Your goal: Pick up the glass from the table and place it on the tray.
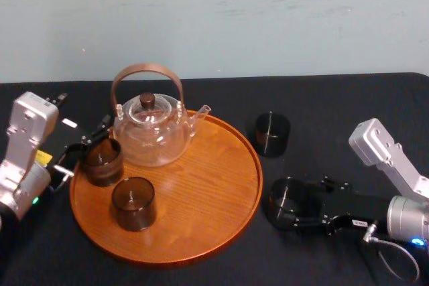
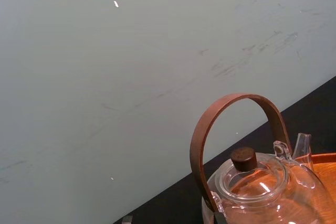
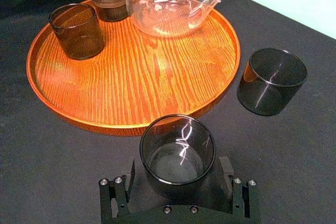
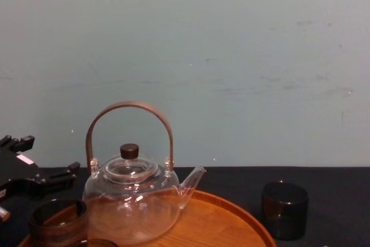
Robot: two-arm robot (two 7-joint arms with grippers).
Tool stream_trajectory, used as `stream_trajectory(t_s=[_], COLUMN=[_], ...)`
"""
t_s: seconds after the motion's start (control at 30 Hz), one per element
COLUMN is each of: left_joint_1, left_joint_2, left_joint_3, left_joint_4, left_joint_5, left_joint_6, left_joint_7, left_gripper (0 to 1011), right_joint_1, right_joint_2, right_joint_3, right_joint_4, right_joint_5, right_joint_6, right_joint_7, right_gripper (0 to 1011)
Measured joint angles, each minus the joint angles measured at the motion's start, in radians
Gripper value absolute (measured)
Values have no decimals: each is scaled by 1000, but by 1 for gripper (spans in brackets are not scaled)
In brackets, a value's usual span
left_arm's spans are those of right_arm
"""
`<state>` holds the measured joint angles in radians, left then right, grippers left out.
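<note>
A dark glass [image 1: 287, 200] stands on the black table [image 1: 335, 112] just right of the round wooden tray [image 1: 201, 192]. My right gripper [image 1: 284, 205] is open, with one finger on each side of this glass [image 3: 177, 148]; the right wrist view shows the right gripper [image 3: 178, 167] low around its base. A second dark glass [image 1: 272, 134] stands on the table farther back. On the tray stand a glass teapot [image 1: 151, 132] and two more glasses [image 1: 133, 202]. My left gripper [image 1: 87, 147] is at the tray's left edge, fingers spread beside the banded glass [image 1: 102, 161].
The teapot's brown handle [image 2: 236, 124] arches high over the tray's back left. The tray's middle and right part [image 3: 157, 72] is bare wood. A pale wall [image 4: 231, 56] stands behind the table's far edge. Black cloth lies between the two table glasses.
</note>
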<state>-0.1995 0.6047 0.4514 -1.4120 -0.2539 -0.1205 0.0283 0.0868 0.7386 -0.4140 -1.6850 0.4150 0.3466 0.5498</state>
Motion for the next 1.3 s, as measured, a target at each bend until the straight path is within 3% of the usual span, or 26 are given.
stream_trajectory(t_s=[0.63,0.83,1.3], left_joint_1=[0,0,0], left_joint_2=[0,0,0], left_joint_3=[0,0,0], left_joint_4=[0,0,0], left_joint_5=[0,0,0], left_joint_6=[0,0,0], left_joint_7=[0,0,0], left_gripper=[1002,1001,1001], right_joint_1=[92,106,105], right_joint_2=[-35,-42,-41], right_joint_3=[-62,-81,-78], right_joint_4=[68,80,79], right_joint_5=[-11,-39,-35], right_joint_6=[13,-3,-2], right_joint_7=[1,-7,-7], right_gripper=[1002,1002,995])
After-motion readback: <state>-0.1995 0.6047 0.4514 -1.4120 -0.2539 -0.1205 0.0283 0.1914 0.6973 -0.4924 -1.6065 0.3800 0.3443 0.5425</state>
